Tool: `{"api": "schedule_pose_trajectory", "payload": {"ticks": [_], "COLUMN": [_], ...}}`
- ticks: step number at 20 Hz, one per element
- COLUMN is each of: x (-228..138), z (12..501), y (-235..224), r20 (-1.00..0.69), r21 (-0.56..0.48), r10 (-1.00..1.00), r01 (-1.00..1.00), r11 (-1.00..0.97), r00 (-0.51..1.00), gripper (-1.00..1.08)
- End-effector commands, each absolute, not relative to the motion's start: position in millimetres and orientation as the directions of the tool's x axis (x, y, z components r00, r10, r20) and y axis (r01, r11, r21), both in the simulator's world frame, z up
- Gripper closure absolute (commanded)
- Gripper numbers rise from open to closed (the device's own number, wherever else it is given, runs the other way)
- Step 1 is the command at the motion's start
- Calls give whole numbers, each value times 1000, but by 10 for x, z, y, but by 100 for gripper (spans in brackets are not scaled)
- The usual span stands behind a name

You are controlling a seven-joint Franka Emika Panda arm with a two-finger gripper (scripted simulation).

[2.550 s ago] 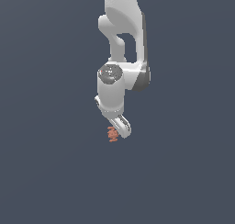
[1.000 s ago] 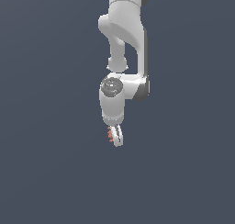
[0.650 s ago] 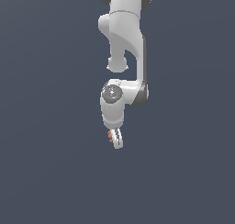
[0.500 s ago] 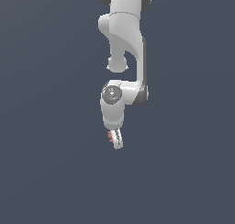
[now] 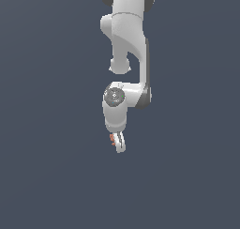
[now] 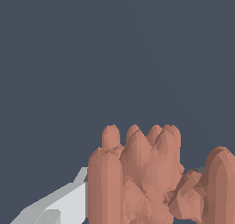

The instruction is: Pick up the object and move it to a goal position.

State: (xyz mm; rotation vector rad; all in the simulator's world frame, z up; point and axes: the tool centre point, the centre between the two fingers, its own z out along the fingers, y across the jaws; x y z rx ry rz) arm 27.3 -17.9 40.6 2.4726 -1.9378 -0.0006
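Note:
The object (image 5: 112, 139) is a tiny orange-red, lumpy, ridged thing. In the exterior view only a sliver of it shows beside the white fingers. My gripper (image 5: 119, 145) hangs below the white arm near the middle of the view and is shut on the object. In the wrist view the object (image 6: 147, 177) fills the near part of the picture, with rounded ridges pointing away from the camera. One white finger (image 6: 59, 204) shows beside it; the other finger is hidden behind the object.
Only a flat dark blue-grey background shows in both views. No table edge, container or goal marker is in view.
The arm has come down slightly and the wrist has turned, so less of the object shows than before. The grip has closed on the object.

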Motion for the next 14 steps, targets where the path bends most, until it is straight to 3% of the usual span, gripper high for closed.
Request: {"api": "schedule_pose_trajectory", "payload": {"ticks": [1,8,14], "x": [272,166,-65], "z": [407,417,438], "y": [-182,-386,-834], "r20": [0,0,0], "r21": [0,0,0], "r10": [-971,-971,-971], "r01": [-971,-971,-971], "r11": [-239,-239,-239], "r00": [239,239,239], "gripper": [108,108,108]}}
